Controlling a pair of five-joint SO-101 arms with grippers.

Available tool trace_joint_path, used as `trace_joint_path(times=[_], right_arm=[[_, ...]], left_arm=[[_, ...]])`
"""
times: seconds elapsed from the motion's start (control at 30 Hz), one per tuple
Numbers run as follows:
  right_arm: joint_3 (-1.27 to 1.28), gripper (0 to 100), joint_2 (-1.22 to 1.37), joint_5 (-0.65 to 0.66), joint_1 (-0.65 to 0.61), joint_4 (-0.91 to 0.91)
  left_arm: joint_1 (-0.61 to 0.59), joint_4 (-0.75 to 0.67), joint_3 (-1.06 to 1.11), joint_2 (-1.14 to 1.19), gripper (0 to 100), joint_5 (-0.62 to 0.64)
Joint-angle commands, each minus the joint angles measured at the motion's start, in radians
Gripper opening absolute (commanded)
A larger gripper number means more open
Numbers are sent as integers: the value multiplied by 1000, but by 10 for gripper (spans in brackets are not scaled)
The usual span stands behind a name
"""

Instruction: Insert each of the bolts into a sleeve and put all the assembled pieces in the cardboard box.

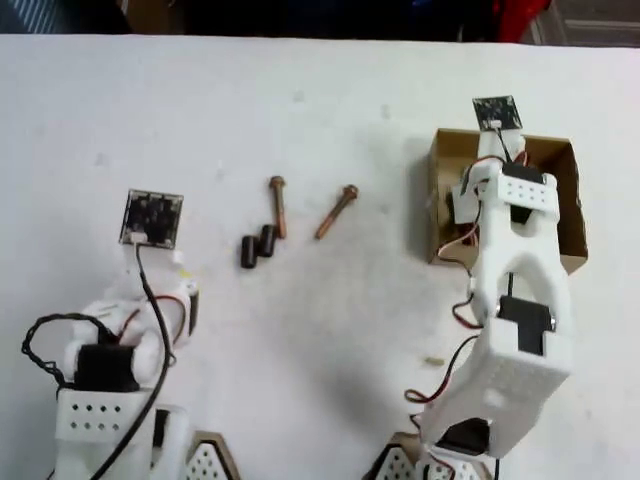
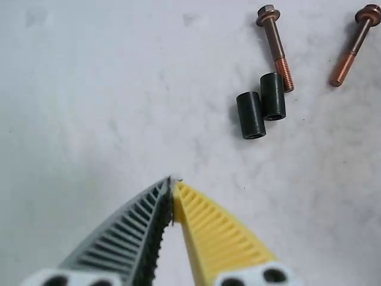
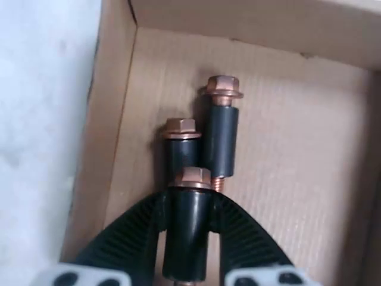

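Note:
Two loose copper bolts [image 1: 277,205] [image 1: 337,212] lie on the white table, with two black sleeves [image 1: 257,245] side by side just in front of them. The left wrist view has the bolts [image 2: 275,47] [image 2: 351,44] and sleeves [image 2: 250,114] [image 2: 272,96] well ahead of my left gripper [image 2: 172,185], which is shut and empty. My right gripper [image 3: 189,199] is down inside the cardboard box [image 1: 575,210], shut on an assembled bolt and sleeve [image 3: 187,232]. Two more assembled pieces [image 3: 181,149] [image 3: 220,131] lie on the box floor just beyond it.
The right arm [image 1: 510,260] stretches over the box at the right of the table. The left arm [image 1: 120,370] sits low at the front left. A small pale scrap [image 1: 432,361] lies near the right arm's base. The box wall [image 3: 107,119] stands close beside the right gripper.

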Motion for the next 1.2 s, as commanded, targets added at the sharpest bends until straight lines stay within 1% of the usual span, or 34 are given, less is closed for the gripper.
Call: trace_joint_path(times=[0.0,0.5,0.57,0.67,0.73,0.97,1.17], right_arm=[[-204,18,-15,20,-12,-5],[-255,21,-15,18,-12,-13],[-255,54,-16,18,-10,-13],[-255,141,-16,18,-10,-13],[-255,173,-16,25,-8,-10],[-269,147,-99,21,-8,-4],[-272,149,-259,18,-30,99]], left_arm=[[-2,-43,-9,-10,22,-3],[-2,-66,-8,-10,23,-9],[-2,-66,-8,-10,23,-9],[-2,-63,-8,-10,23,-9],[-2,-63,-8,-10,23,-9],[-2,-61,-8,-10,24,-9],[-2,-63,3,-10,24,-9]])
